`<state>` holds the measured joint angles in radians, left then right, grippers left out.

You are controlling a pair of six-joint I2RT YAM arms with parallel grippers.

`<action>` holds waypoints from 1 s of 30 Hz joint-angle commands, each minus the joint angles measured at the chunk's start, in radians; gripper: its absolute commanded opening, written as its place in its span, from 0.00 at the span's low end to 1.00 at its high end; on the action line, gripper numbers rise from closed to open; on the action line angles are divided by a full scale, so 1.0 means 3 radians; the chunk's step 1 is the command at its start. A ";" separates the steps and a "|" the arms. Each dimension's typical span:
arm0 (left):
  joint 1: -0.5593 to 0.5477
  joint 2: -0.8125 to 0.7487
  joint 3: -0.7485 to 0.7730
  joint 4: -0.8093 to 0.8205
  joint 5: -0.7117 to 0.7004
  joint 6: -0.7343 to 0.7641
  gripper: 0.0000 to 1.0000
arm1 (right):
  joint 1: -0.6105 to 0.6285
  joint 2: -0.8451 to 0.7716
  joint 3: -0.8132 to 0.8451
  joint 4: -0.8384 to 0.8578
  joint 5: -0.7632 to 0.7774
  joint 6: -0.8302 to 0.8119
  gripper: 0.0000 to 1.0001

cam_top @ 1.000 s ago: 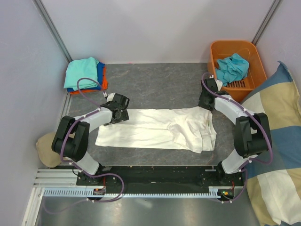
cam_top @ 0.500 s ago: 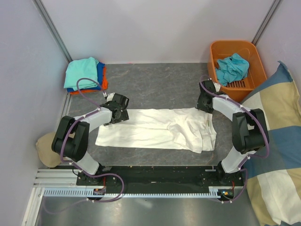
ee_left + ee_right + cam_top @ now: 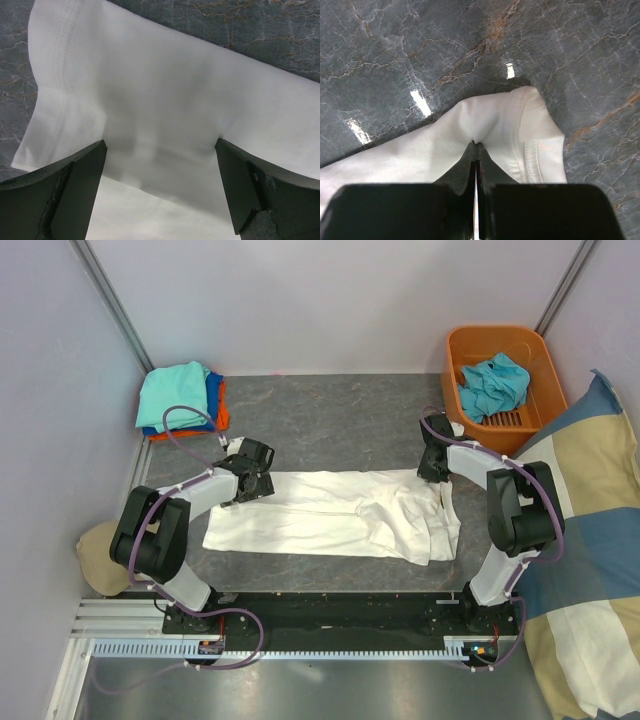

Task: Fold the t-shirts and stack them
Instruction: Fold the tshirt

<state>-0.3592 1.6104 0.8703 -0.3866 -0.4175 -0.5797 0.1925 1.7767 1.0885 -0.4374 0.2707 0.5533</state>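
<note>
The white t-shirt (image 3: 335, 512) lay spread lengthwise across the middle of the table (image 3: 330, 420), flat on its left half and bunched into folds on its right. Its far right corner, a stitched hem, was pinched between the closed fingers of the right gripper (image 3: 432, 469). In the right wrist view, that gripper (image 3: 476, 148) had its jaws pressed together on a small ridge of white t-shirt (image 3: 490, 122) fabric lifted off the marbled surface.

A second before, those jaws had stood partly apart just beyond the corner, with the right elbow farther out toward the cushion (image 3: 580, 570). Since then the forearm had swung in and the jaws had closed. The cloth itself had not visibly shifted, and the left arm had kept its pose.

The left gripper (image 3: 253, 483) sat at the far left corner of the shirt. In its wrist view, this gripper (image 3: 160, 150) had its fingers spread wide over the white t-shirt (image 3: 165, 95), holding nothing.

In the far left corner of the table stood a stack: a teal tee (image 3: 175, 390) on top of a blue tee (image 3: 214, 390) and an orange tee (image 3: 222, 418). At the far right, an orange basket (image 3: 495, 332) held a crumpled teal tee (image 3: 493, 383). A tan cap (image 3: 98, 555) lay off the table's left edge beside the left arm's base.
</note>
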 commanded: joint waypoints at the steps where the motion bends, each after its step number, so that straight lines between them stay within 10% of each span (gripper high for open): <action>1: 0.0021 0.0078 -0.0058 -0.0015 0.0032 -0.0088 0.99 | -0.0018 -0.0098 0.0002 0.0041 0.0141 0.0017 0.00; 30: 0.0088 0.0062 -0.0099 -0.0046 0.0011 -0.0088 0.99 | -0.0171 0.0219 0.0830 -0.0158 0.0402 -0.0065 0.00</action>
<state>-0.3470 1.6104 0.8696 -0.3840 -0.4080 -0.5812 0.1593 1.8286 1.2858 -0.4854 0.3088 0.5510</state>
